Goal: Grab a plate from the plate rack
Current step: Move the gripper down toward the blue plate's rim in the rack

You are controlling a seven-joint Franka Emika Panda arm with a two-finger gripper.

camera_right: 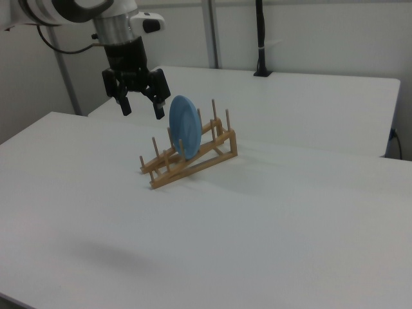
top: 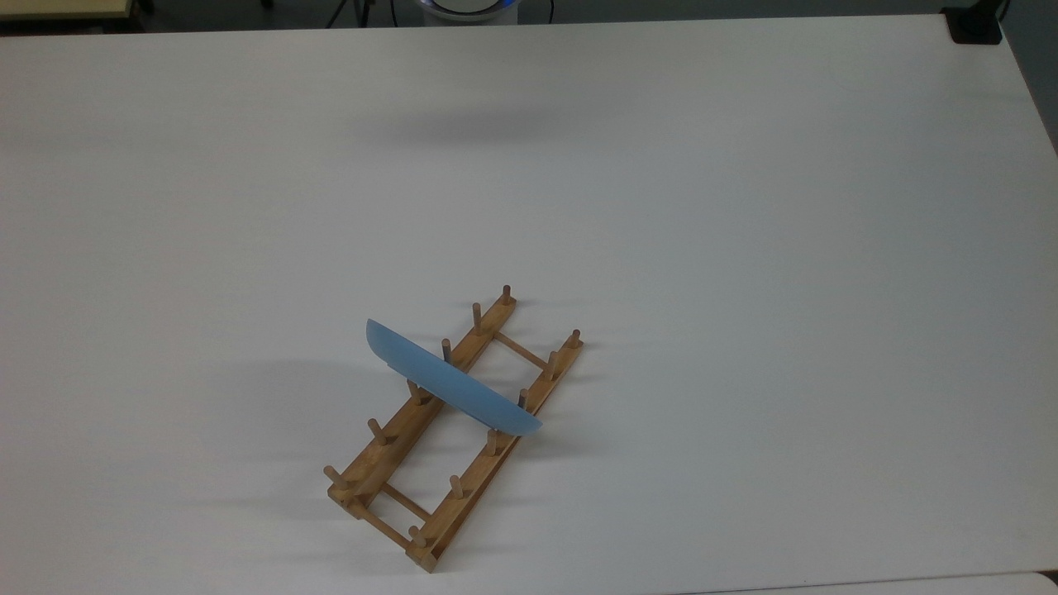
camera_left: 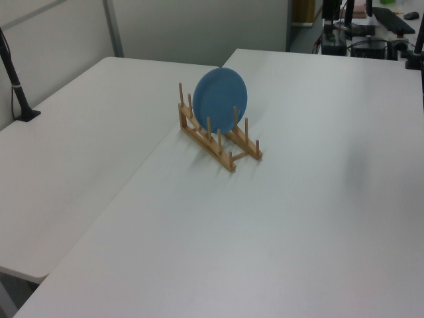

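The light blue plate (top: 450, 388) stands on edge in the middle slots of the wooden plate rack (top: 471, 492), leaning against its pegs. In the left view the plate (camera_left: 220, 98) shows its round face above the rack (camera_left: 212, 142). In the right view my gripper (camera_right: 142, 111) hangs open in the air, pointing down, to the left of the plate (camera_right: 183, 125) and above the low end of the rack (camera_right: 193, 164). Nothing is between the fingers, and they stand apart from the plate.
The rack sits on a wide white table (top: 744, 248). A second white table (camera_left: 79, 146) adjoins it, with a black clamped post (camera_left: 20, 93) at its edge. A black object (top: 975, 25) sits at the top view's upper right corner.
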